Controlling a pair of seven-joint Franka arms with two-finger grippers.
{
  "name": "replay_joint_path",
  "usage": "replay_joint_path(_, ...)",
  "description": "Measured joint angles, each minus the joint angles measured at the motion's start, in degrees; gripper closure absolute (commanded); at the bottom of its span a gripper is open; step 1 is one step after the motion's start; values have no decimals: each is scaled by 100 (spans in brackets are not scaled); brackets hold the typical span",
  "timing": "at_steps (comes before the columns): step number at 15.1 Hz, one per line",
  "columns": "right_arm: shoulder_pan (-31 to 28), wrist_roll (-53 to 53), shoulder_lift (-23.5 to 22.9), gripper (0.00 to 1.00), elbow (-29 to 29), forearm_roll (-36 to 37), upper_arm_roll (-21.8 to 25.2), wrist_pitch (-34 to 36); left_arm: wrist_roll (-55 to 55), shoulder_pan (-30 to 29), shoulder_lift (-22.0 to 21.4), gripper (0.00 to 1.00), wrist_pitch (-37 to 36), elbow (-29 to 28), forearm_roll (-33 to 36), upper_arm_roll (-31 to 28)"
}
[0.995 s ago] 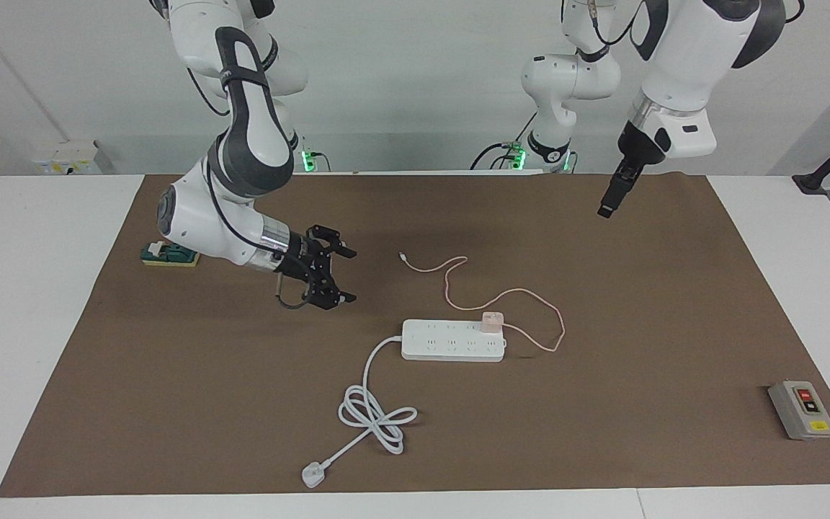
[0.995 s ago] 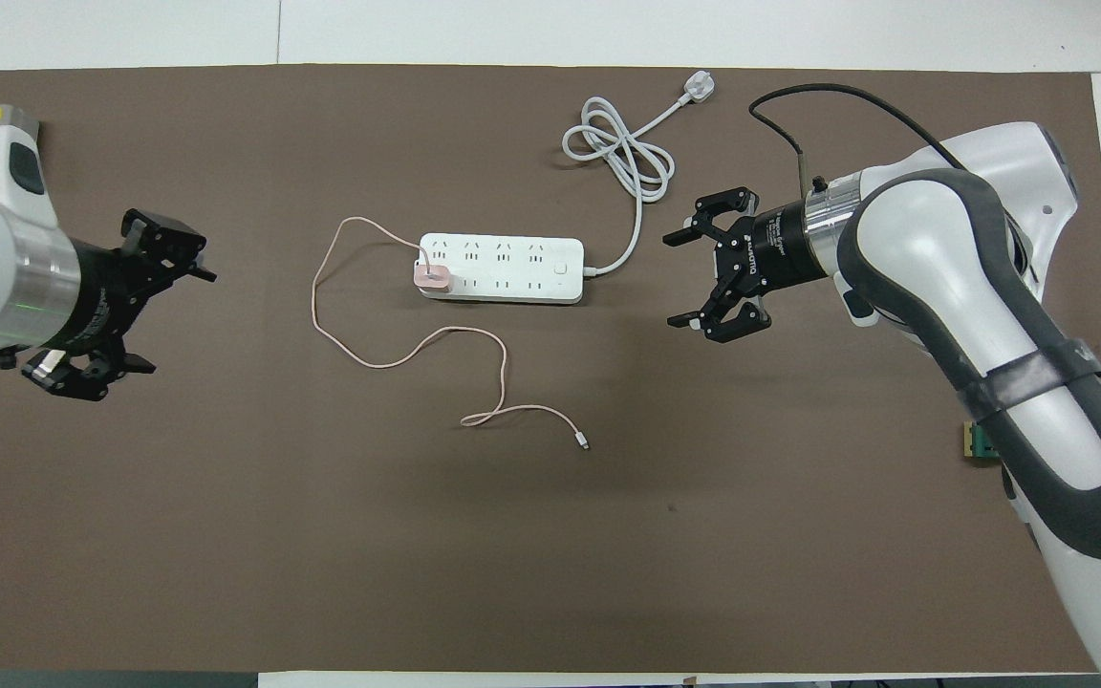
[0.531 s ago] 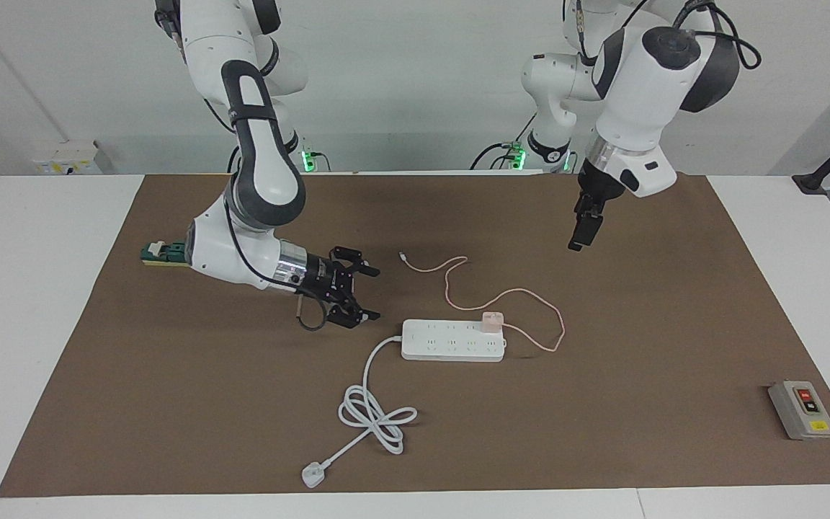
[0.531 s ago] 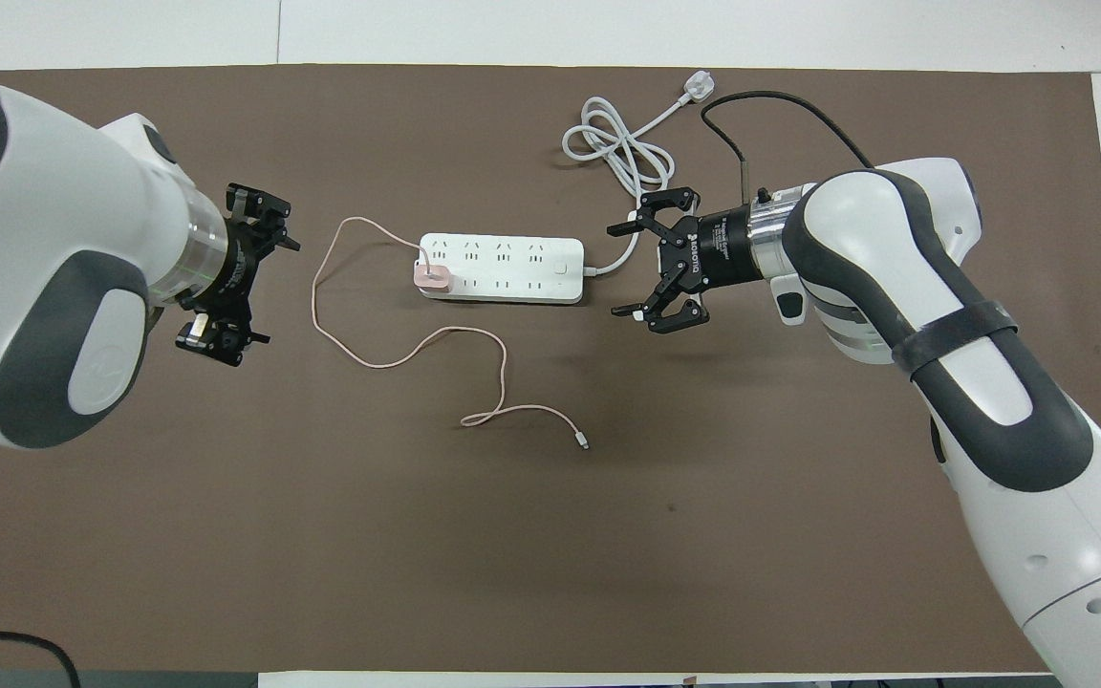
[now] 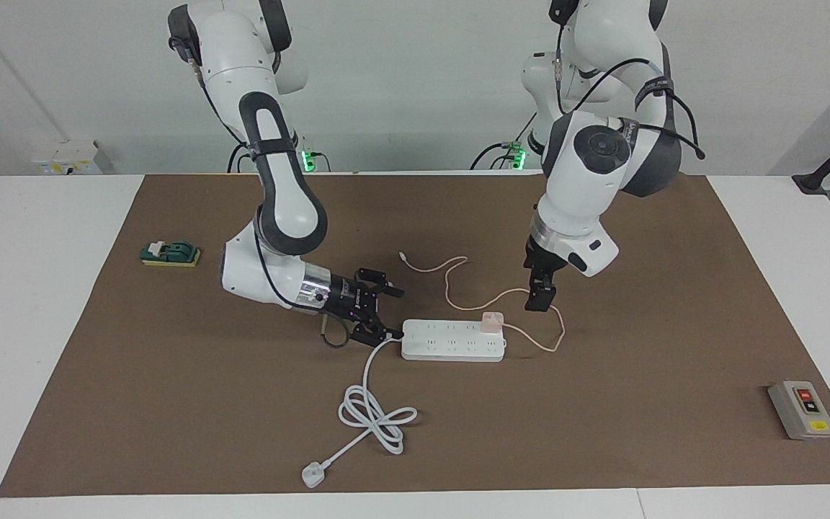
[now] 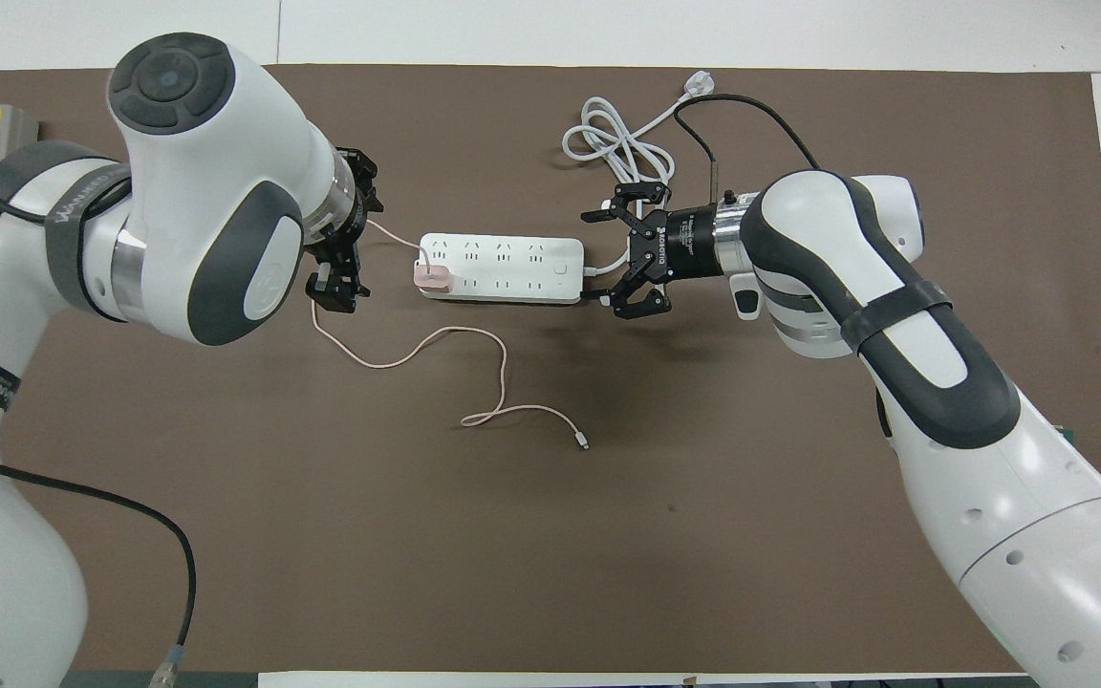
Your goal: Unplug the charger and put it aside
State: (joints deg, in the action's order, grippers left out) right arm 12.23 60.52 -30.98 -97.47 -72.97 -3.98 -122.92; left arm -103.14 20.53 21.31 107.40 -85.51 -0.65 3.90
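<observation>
Charger (image 5: 492,321) plugged into the power strip (image 5: 452,340).
Right gripper (image 5: 380,315) gapes empty at the strip's cord end; left gripper (image 5: 539,299) (spread wide, empty) hangs beside the charger.

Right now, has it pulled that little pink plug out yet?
Not yet. The charger is plugged into the power strip at the left arm's end. In hand: the right gripper, open, is low at the strip's corded end, and the left gripper, open, hovers beside the charger, over its pink cable. Left: gripping, unplugging, setting aside.
</observation>
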Motion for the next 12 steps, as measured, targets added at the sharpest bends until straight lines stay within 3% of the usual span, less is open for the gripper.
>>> replay_joint_path(5, 115, 6, -646, 0, 518, -20, -1, -6, -663, 229, 944, 0, 43, 889, 192, -21)
replay_joint_path(12, 295, -76, -885, 0, 587, -20, -3, 116, -825, 243, 945, 0, 153, 609, 194, -26)
